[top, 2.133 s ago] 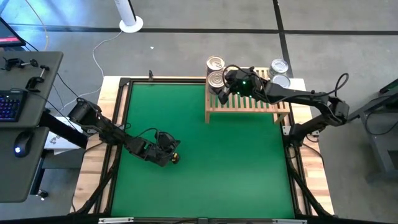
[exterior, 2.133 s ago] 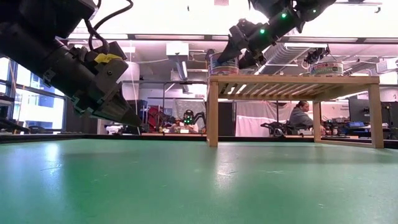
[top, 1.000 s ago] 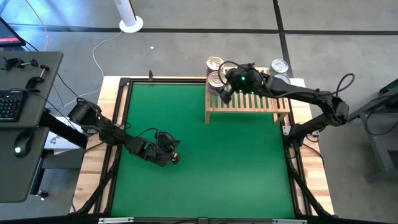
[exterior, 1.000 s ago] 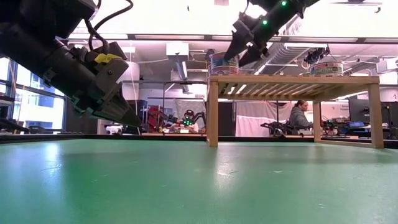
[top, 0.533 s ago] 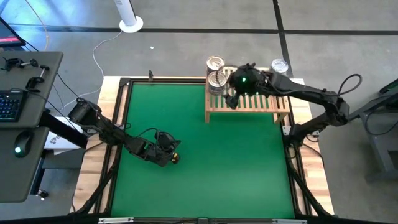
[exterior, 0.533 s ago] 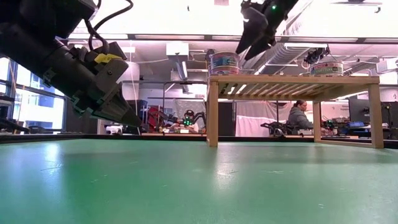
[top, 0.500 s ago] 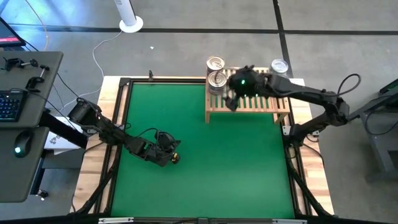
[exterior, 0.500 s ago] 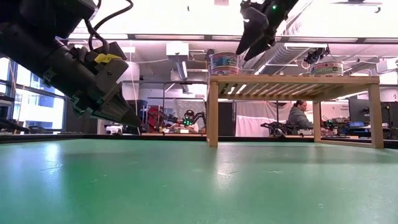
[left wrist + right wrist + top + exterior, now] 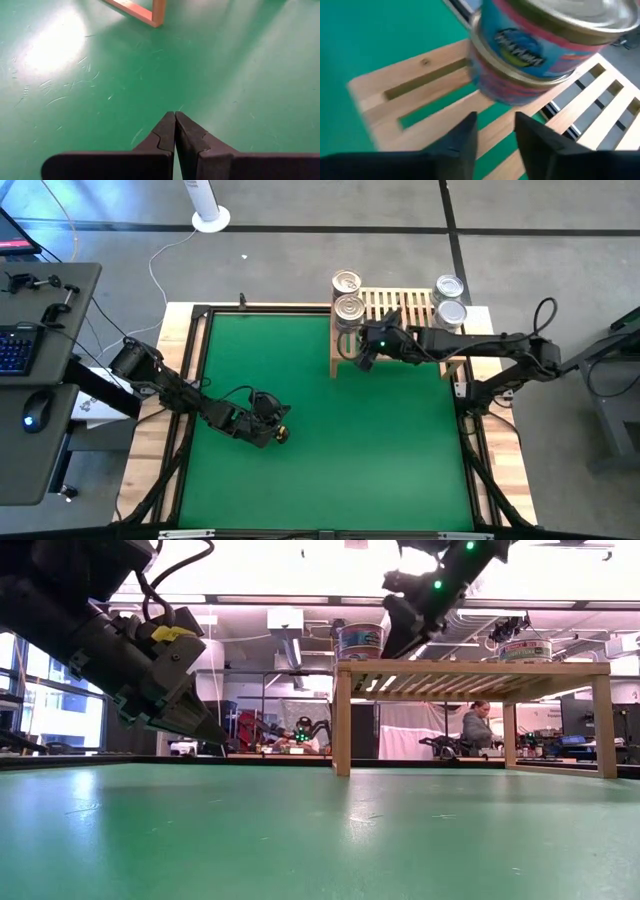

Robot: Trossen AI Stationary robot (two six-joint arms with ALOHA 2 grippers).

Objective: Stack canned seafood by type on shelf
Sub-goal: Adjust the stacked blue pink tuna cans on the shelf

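Right gripper, fingers slightly spread and empty, sits close at 6 o'clock of the stacked tins; a swing could topple them off the shelf.

Blue-and-pink labelled tins, light-wood shelf, green table

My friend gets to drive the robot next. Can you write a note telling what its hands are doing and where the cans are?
Left gripper: shut, empty, low over the green mat, waiting.
Right gripper: holds nothing, fingers a little apart, just off the left-hand stack.
Cans: four lids show from above, at the shelf's two far corners, two on the left, two on the right. The right wrist view shows the left-hand cans stacked two high.
Done: stacks stand on the shelf.
Left: no loose cans in view; check before moving.
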